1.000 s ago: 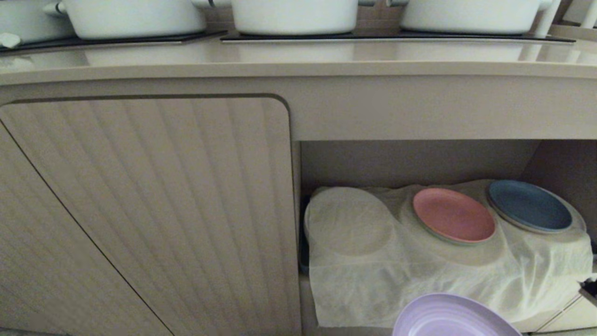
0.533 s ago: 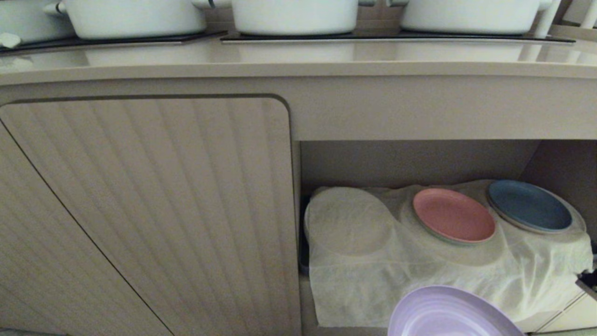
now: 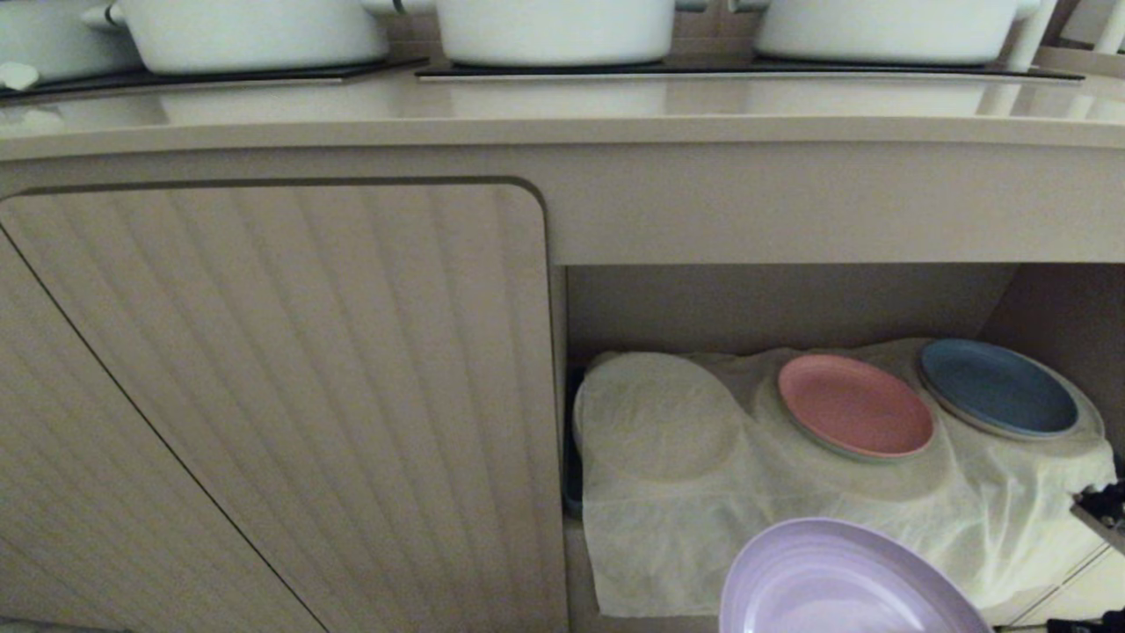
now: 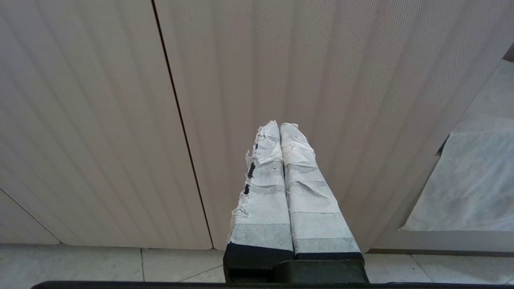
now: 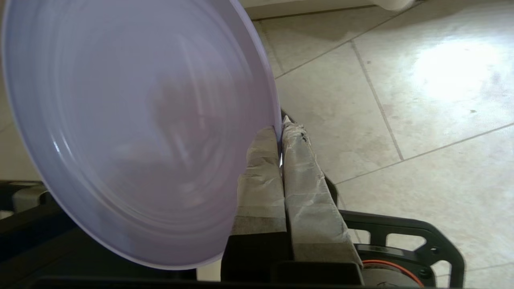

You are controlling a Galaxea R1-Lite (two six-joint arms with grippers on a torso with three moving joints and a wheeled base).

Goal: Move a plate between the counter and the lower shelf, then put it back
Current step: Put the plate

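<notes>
The lilac plate [image 3: 844, 580] hangs low in front of the lower shelf [image 3: 791, 308], overlapping the front edge of its white cloth [image 3: 703, 527]. In the right wrist view the plate [image 5: 132, 128] is tilted, and my right gripper [image 5: 280, 130] is shut on its rim, above the floor. That gripper itself is partly visible at the right edge of the head view. The beige counter [image 3: 562, 114] runs across the top. My left gripper [image 4: 281, 125] is shut on nothing, parked facing the ribbed cabinet door [image 4: 281, 60].
A pink plate [image 3: 854, 404] and a blue plate [image 3: 997, 387] rest on two cloth humps in the shelf; the left hump [image 3: 659, 418] is bare. White pots [image 3: 554, 26] stand on the cooktop. A closed ribbed door [image 3: 281, 396] fills the left. Tiled floor [image 5: 401, 100] lies below.
The lilac plate has risen at the bottom of the head view and shifted slightly left, so more of it shows. The shelf, the other plates and the left gripper have not moved.
</notes>
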